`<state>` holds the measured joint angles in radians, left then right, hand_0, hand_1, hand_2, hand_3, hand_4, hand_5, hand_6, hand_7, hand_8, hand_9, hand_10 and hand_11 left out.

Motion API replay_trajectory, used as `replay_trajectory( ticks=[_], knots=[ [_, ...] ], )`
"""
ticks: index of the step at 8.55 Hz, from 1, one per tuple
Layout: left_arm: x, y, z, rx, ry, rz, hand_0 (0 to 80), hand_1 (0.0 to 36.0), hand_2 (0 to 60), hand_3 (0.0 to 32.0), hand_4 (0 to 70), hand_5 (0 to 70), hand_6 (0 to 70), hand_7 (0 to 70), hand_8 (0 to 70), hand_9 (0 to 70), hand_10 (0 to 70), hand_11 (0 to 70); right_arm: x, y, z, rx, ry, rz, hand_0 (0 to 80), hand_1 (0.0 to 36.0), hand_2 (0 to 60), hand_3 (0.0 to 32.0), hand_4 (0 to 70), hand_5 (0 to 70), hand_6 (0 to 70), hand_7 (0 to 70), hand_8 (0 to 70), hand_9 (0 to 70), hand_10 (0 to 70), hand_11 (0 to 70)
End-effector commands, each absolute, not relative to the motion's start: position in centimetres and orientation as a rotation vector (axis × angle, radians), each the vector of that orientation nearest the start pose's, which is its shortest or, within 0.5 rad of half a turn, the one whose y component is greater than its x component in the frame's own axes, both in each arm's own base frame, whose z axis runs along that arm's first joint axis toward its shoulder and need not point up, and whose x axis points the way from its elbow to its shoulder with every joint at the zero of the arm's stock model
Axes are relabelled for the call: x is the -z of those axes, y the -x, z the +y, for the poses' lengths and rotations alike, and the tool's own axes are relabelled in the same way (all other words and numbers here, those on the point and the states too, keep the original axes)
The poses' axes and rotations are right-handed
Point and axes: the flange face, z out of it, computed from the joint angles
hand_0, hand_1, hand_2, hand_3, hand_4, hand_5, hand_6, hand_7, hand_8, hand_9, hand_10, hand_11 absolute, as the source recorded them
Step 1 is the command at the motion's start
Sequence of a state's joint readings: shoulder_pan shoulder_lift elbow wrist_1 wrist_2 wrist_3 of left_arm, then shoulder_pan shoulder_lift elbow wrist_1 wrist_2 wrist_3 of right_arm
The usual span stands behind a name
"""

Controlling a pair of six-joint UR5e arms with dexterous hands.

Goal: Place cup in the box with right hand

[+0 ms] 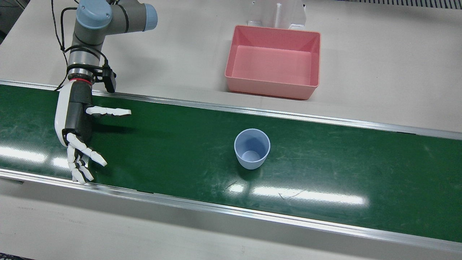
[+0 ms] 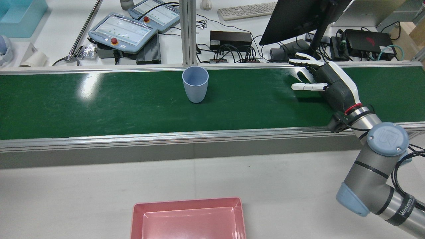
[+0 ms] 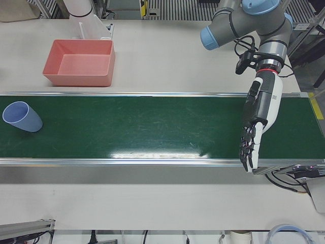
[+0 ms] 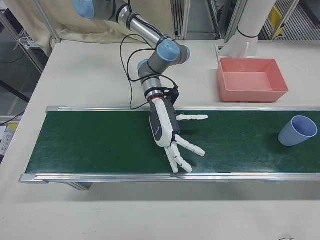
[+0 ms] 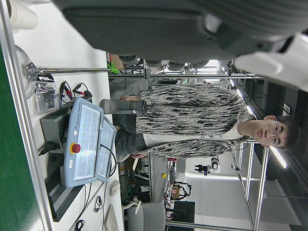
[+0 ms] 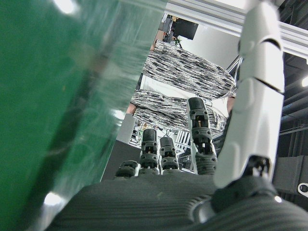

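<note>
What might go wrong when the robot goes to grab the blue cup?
1. The cup stands upright and loose on the green belt. The open right hand is far off to its side, so a sideways bump might tip it over.
2. The pink box sits beyond the belt's rail. A low carry might clip its wall.

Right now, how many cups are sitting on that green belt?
1. A single blue cup stands upright on the green conveyor belt, well apart from the open right hand. The pink box is empty.
</note>
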<state>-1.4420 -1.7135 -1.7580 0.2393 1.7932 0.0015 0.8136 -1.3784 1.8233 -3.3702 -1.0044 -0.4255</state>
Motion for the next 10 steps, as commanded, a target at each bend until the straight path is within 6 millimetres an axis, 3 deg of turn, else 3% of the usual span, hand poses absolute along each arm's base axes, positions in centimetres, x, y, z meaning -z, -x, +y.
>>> replay_trajectory(
  ticks=[1, 2, 3, 5, 6, 7, 8, 9, 10],
  knots=[
    [-54.7, 4.1, -54.7, 1.933, 0.354, 2.119, 0.0, 0.0, 0.0, 0.0, 0.0, 0.0, 0.0, 0.0, 0.0, 0.0, 0.0, 0.0, -49.7, 23.7, -52.0, 2.189, 0.178, 2.676, 53.6, 14.9, 3.4, 0.0, 22.8, 6.3, 6.1, 20.2, 11.8, 20.9, 3.3, 6.5],
    [-54.7, 4.1, -54.7, 1.933, 0.354, 2.119, 0.0, 0.0, 0.0, 0.0, 0.0, 0.0, 0.0, 0.0, 0.0, 0.0, 0.0, 0.0, -49.6, 23.8, -52.0, 2.188, 0.177, 2.678, 52.1, 17.8, 13.4, 0.0, 18.9, 6.4, 6.2, 20.2, 11.9, 20.9, 3.4, 6.6],
    [-54.7, 4.1, -54.7, 1.933, 0.354, 2.119, 0.0, 0.0, 0.0, 0.0, 0.0, 0.0, 0.0, 0.0, 0.0, 0.0, 0.0, 0.0, -49.6, 23.8, -52.0, 2.188, 0.179, 2.679, 52.6, 17.0, 10.2, 0.0, 20.2, 6.4, 6.1, 20.2, 11.8, 20.9, 3.4, 6.6],
    [-54.7, 4.1, -54.7, 1.933, 0.354, 2.119, 0.0, 0.0, 0.0, 0.0, 0.0, 0.0, 0.0, 0.0, 0.0, 0.0, 0.0, 0.0, -49.3, 23.9, -52.1, 2.182, 0.175, 2.683, 52.6, 17.0, 10.2, 0.0, 23.3, 6.4, 6.2, 20.6, 11.9, 21.0, 3.5, 6.7],
    [-54.7, 4.1, -54.7, 1.933, 0.354, 2.119, 0.0, 0.0, 0.0, 0.0, 0.0, 0.0, 0.0, 0.0, 0.0, 0.0, 0.0, 0.0, -49.2, 24.1, -52.0, 2.179, 0.171, 2.687, 54.1, 14.3, 0.0, 0.0, 24.4, 6.3, 6.2, 20.5, 11.9, 21.0, 3.4, 6.6],
    [-54.7, 4.1, -54.7, 1.933, 0.354, 2.119, 0.0, 0.0, 0.0, 0.0, 0.0, 0.0, 0.0, 0.0, 0.0, 0.0, 0.0, 0.0, -49.2, 24.3, -51.9, 2.180, 0.167, 2.691, 53.2, 16.2, 7.0, 0.0, 22.0, 6.4, 6.2, 20.5, 11.9, 21.1, 3.4, 6.6],
    [-54.7, 4.1, -54.7, 1.933, 0.354, 2.119, 0.0, 0.0, 0.0, 0.0, 0.0, 0.0, 0.0, 0.0, 0.0, 0.0, 0.0, 0.0, -49.2, 24.6, -51.7, 2.182, 0.159, 2.695, 53.4, 16.4, 7.0, 0.0, 22.3, 6.4, 6.2, 20.7, 12.0, 21.2, 3.3, 6.4],
    [-54.7, 4.1, -54.7, 1.933, 0.354, 2.119, 0.0, 0.0, 0.0, 0.0, 0.0, 0.0, 0.0, 0.0, 0.0, 0.0, 0.0, 0.0, -49.1, 24.7, -51.7, 2.180, 0.156, 2.697, 52.5, 18.4, 13.9, 0.0, 20.2, 6.5, 6.3, 21.0, 12.1, 21.3, 3.3, 6.4],
    [-54.7, 4.1, -54.7, 1.933, 0.354, 2.119, 0.0, 0.0, 0.0, 0.0, 0.0, 0.0, 0.0, 0.0, 0.0, 0.0, 0.0, 0.0, -49.1, 24.7, -51.7, 2.180, 0.156, 2.697, 54.8, 14.9, 0.0, 0.0, 24.8, 6.5, 6.3, 21.0, 12.1, 21.3, 3.2, 6.3]
  ],
)
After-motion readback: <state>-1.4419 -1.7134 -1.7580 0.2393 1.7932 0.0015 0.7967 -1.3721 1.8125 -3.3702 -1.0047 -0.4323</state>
